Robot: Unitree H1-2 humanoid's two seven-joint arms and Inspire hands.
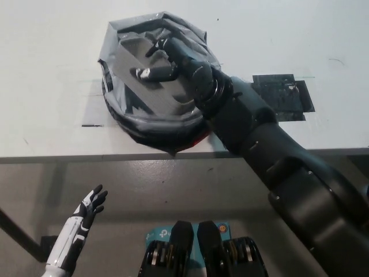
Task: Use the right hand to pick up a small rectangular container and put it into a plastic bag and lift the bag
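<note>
Grey container [151, 92] in clear-grey bag [173, 124]; red beneath, possibly; black hand [176, 60].
</note>
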